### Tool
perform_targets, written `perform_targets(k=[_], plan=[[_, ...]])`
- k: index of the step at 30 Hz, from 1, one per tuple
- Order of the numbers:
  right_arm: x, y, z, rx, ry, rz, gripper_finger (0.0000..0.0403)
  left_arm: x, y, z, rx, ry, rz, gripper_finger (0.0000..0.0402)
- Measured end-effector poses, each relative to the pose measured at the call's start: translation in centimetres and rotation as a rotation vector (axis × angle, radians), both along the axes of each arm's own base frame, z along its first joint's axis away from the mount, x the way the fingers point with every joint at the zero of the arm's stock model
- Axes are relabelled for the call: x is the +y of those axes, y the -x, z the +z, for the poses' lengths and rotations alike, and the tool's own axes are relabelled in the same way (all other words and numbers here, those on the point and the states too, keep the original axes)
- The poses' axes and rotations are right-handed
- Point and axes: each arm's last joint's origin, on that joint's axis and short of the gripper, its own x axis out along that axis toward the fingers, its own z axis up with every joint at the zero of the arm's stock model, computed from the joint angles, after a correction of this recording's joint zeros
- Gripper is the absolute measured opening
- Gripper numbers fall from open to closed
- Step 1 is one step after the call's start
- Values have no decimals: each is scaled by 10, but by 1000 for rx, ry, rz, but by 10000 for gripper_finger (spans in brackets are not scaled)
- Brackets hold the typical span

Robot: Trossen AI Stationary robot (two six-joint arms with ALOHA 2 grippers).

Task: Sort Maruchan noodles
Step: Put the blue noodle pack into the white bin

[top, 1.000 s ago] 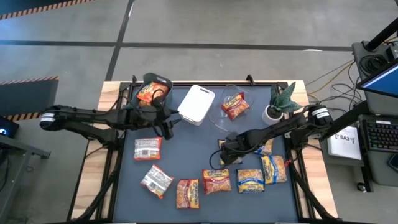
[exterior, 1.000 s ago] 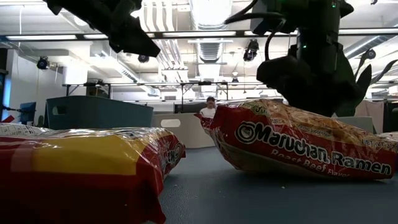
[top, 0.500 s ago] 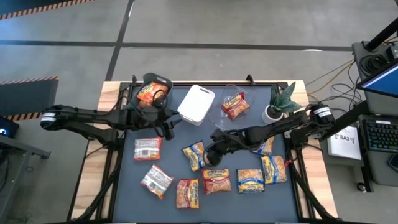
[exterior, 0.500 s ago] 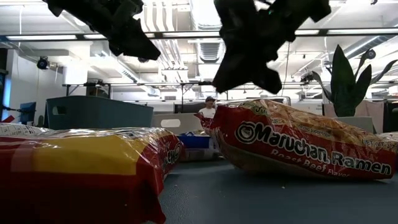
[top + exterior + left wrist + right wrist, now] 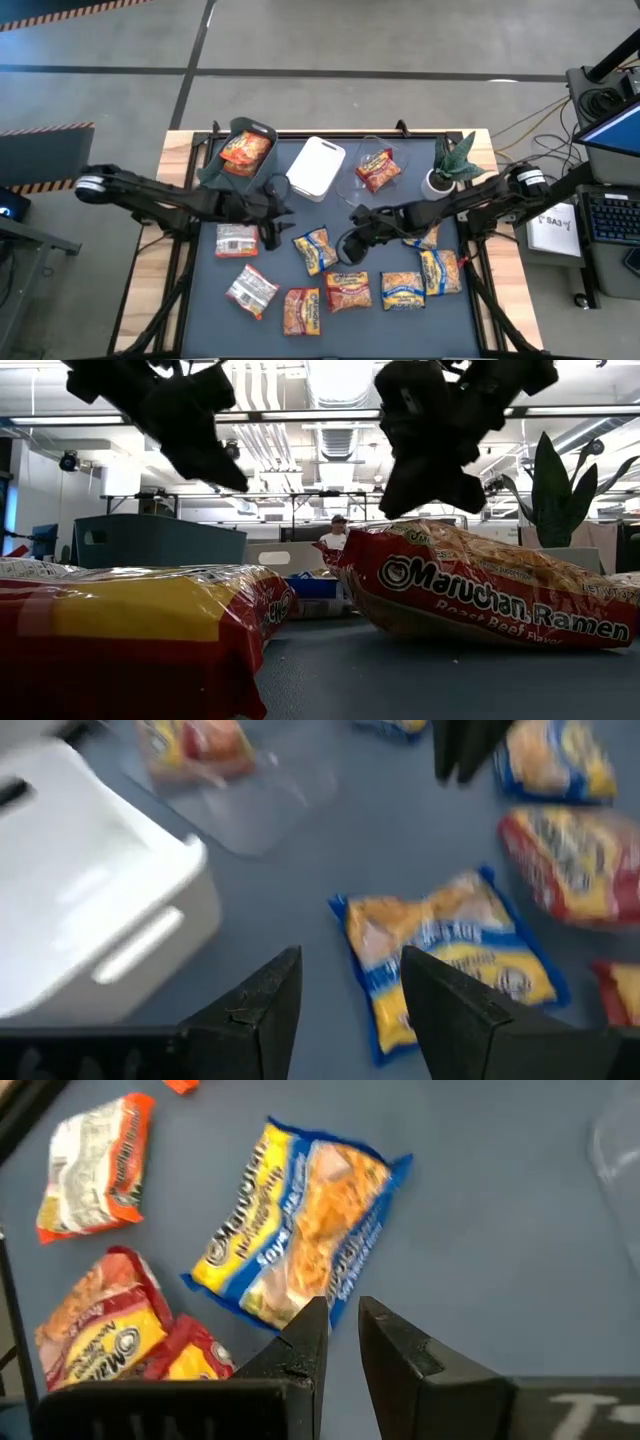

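Note:
A blue-and-yellow Maruchan packet (image 5: 314, 250) lies flat on the dark mat (image 5: 280, 270) between my two grippers, touched by neither. My left gripper (image 5: 272, 238) hangs open just to its left, above the mat; in the left wrist view the packet (image 5: 455, 960) lies ahead of the gripper (image 5: 350, 960). My right gripper (image 5: 339, 245) hovers at the packet's right end (image 5: 300, 1230), with only a narrow gap between its fingers (image 5: 343, 1308) and nothing in it. Both grippers (image 5: 235, 478) (image 5: 420, 495) stand clear above the table.
At the far edge stand a grey-green bin (image 5: 262, 133) holding an orange packet, a white bin (image 5: 318, 167) and a clear bin (image 5: 352, 185) holding a red packet. A potted plant (image 5: 450, 165) stands far right. Whitish packets (image 5: 237, 240), orange-red packets (image 5: 347, 290) and blue-yellow packets (image 5: 402, 290) lie around.
My right gripper has swung toward the table's left, turned at the wrist and then risen; the blue-and-yellow packet, earlier under it, now lies free at the mat's middle. My left gripper has come down and toward the near edge, close to that packet.

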Motion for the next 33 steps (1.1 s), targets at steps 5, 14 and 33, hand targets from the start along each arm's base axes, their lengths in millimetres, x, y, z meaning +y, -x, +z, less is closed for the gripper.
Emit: perform_targets(k=[5, 14, 33], plan=[[1, 3, -6, 15, -35, -36, 50, -7, -10, -19, 75, -19, -36, 155], [7, 3, -5, 16, -135, -53, 66, -12, -24, -43, 134, -15, -52, 155], [4, 27, 69, -202, -266, 17, 216, -18, -8, -1, -35, 8, -123, 155]])
